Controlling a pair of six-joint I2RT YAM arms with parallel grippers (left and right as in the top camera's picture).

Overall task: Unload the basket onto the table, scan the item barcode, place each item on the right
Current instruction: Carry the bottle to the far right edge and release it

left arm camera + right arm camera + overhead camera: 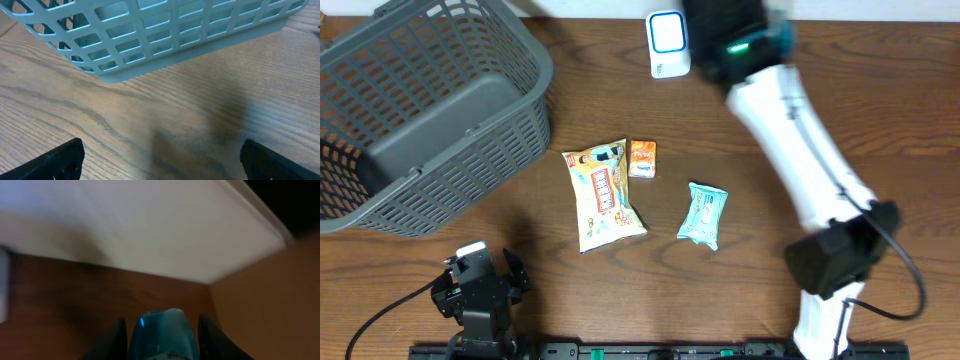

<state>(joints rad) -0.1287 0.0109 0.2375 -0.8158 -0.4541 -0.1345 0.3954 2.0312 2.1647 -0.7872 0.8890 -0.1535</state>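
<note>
Clamped in right gripper (163,347): blue item (160,330), at back edge of table (900,110), right of white scanner (668,42). Spread wide: left gripper (162,162), low over the wood near grey basket (175,40). Mid-table: snack bag (603,193).

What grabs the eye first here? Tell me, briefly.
The white right arm stretches across the table, its tool clamped on a blue-green item near the white scanner at the far edge. A big gray basket fills the far left corner. Three snack packets lie in the middle.
</note>
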